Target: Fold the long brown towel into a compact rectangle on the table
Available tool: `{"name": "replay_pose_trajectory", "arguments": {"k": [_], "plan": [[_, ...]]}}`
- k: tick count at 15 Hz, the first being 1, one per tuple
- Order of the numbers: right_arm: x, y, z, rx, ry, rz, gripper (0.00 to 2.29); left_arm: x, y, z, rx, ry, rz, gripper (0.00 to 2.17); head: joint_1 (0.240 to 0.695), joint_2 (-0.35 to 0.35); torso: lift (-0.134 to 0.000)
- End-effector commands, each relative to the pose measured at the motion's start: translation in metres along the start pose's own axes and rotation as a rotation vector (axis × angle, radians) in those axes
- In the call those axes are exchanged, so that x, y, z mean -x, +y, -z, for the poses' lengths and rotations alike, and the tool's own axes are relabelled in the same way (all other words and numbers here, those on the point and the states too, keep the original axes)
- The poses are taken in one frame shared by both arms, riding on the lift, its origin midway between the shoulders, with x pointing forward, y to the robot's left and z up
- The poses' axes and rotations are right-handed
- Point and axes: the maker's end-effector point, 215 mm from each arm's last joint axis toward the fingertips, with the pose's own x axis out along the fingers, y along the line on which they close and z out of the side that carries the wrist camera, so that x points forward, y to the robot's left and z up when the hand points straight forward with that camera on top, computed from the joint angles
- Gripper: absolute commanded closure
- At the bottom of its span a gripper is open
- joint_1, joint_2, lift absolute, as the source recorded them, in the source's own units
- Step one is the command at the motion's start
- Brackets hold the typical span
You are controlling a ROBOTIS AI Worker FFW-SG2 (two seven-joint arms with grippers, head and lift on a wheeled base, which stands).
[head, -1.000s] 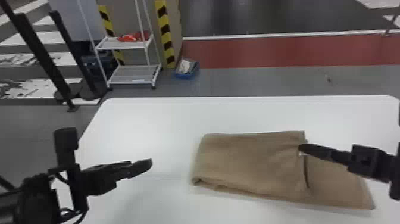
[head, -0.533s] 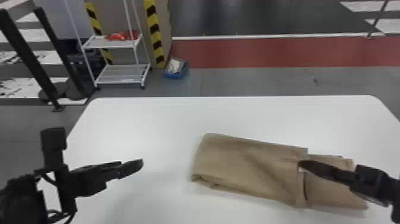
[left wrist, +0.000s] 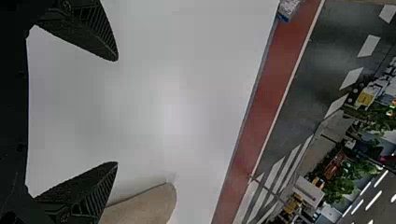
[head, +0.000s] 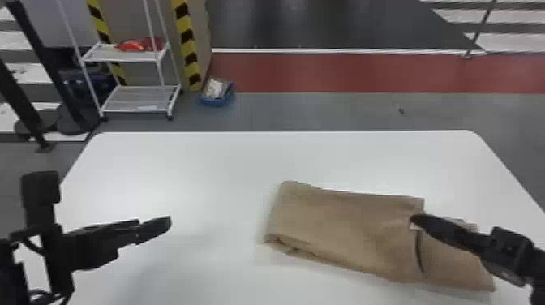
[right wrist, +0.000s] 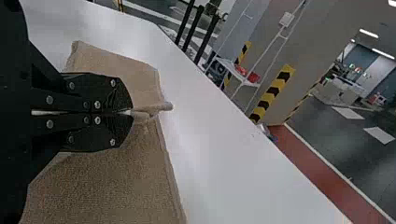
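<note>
A long brown towel (head: 344,227) slides across the white surface (head: 202,162) toward the robot's right, moving with the right end effector (head: 414,221), which has also drawn nearer the robot. The far corner of the folded layer has dropped the same way, and the gap between the towel and the left end effector (head: 167,222) has widened.

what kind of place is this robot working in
Probably an indoor workshop or demo hall: a column with yellow and black hazard stripes, a white wire-frame shelf rack and a red lane marked on the grey floor all point that way, though its exact use isn't certain.
</note>
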Motion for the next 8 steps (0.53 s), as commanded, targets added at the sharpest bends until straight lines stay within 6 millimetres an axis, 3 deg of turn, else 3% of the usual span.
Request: {"name": "replay_pose_trajectory", "arguments": {"k": [1,2,3,4,5,8], "plan": [[-0.010,-0.012,0.010,-0.053,0.026,0.003,1.48,-0.005,-0.006,0.003,-0.008,0.010,0.005,0.09,0.695,-0.011,-0.125],[-0.011,-0.007,0.006,-0.042,0.023,-0.007,1.48,-0.007,-0.007,0.002,-0.012,0.010,0.005,0.09,0.695,-0.014,-0.125],[-0.004,0.005,-0.010,-0.017,-0.015,-0.031,1.48,-0.008,-0.008,0.002,-0.020,0.014,-0.001,0.09,0.695,-0.017,-0.125],[0.016,0.007,-0.030,-0.010,-0.082,-0.041,1.48,-0.010,-0.008,0.001,-0.019,0.014,0.001,0.09,0.695,-0.019,-0.125],[0.029,-0.004,-0.031,-0.035,-0.106,-0.030,1.48,-0.009,-0.006,0.002,-0.018,0.018,-0.003,0.09,0.695,-0.025,-0.125],[0.026,-0.044,0.014,-0.171,-0.047,-0.014,1.48,-0.012,-0.010,0.005,-0.015,0.024,0.006,0.09,0.695,-0.065,-0.125]]}}
